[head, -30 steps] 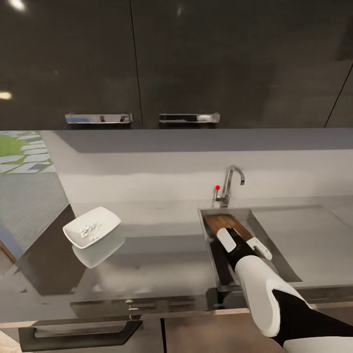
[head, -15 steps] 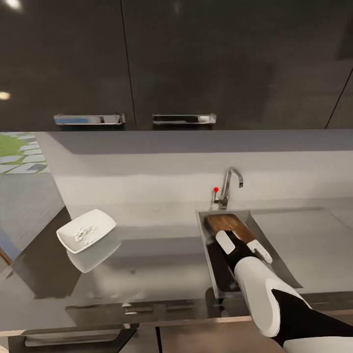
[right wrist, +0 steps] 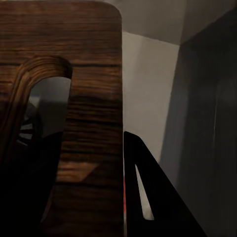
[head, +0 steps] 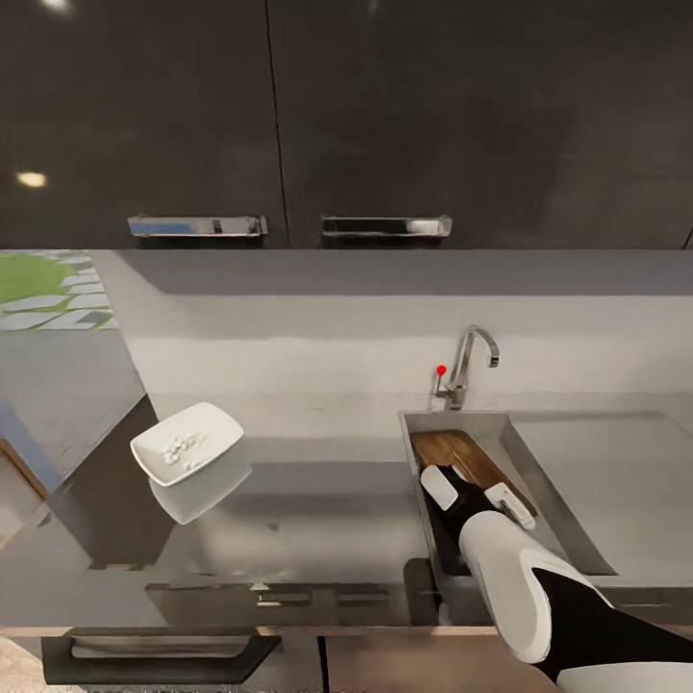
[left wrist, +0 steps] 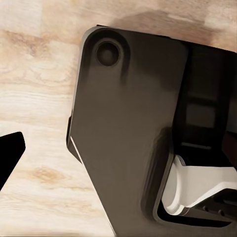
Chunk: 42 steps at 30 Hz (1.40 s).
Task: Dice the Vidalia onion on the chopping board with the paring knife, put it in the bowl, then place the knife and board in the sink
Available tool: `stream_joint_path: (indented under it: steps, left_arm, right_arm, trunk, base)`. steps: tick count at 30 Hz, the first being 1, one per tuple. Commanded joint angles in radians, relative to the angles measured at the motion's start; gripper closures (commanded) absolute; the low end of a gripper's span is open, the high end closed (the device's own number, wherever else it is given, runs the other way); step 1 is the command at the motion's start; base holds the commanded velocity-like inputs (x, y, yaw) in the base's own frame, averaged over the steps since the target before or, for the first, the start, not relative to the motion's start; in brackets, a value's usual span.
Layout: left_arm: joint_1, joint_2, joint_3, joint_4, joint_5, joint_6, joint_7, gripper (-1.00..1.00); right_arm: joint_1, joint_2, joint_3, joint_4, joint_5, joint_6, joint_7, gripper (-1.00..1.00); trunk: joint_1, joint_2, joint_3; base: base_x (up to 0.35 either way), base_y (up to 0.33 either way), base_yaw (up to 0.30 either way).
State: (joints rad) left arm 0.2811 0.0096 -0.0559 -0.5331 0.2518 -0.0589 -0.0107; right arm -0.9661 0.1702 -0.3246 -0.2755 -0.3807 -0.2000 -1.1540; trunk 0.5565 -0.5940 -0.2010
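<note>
One dark brown wood-grain chopping board (head: 460, 455) with rounded corners lies tilted inside the single rectangular light-grey sink (head: 563, 500), its far end near the basin's back wall and its near end hidden under the right arm. In the right wrist view the same board (right wrist: 94, 98) shows its oval handle slot close up, with the grey basin wall behind it. The right gripper (head: 472, 493) reaches down into the basin, one of its two white-padded fingers (head: 440, 484) in the board's handle slot and the other outside the board's edge — whether they clamp the board or merely straddle it I cannot tell. A thin red sliver shows beside the board's edge in the right wrist view; what it belongs to is unclear.

One curved chrome tap (head: 469, 364) with a red-tipped lever stands at the sink's back rim. On the long glossy grey countertop (head: 318, 520), well apart from the sink toward the left, sits one shallow white squarish bowl (head: 187, 443) holding a small cluster of tiny white onion cubes (head: 179, 447), too small to count. Two dark upper cabinet doors with two chrome handles (head: 385, 226) hang above.

The left wrist view shows a dark robot part over a pale wooden floor (left wrist: 34, 123) — the left gripper's state cannot be judged.
</note>
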Motion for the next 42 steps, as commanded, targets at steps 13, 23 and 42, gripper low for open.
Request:
stream_joint_path:
  steps: [13, 23, 42]
  left_arm:
    - [0.0, 0.001, -0.005, 0.008, 0.009, -0.002, 0.003, -1.0]
    - [0.0, 0.002, -0.005, 0.012, 0.009, -0.002, 0.003, -1.0]
    - [0.0, 0.001, -0.005, 0.014, 0.009, -0.002, 0.003, -1.0]
  right_arm:
    - [0.0, 0.004, 0.01, 0.01, -0.037, -0.002, 0.007, 1.0]
    - [0.0, 0.004, 0.013, 0.012, -0.039, -0.002, 0.007, 1.0]
    - [0.0, 0.004, 0.011, 0.011, -0.04, -0.001, 0.007, 1.0]
  trunk:
    - [0.0, -0.001, -0.02]
    - [0.0, -0.001, -0.025]
    - [0.0, -0.001, -0.054]
  base:
    - [0.0, -0.076, -0.036]
    - [0.0, -0.004, -0.102]
    - [0.0, 0.0, 0.0]
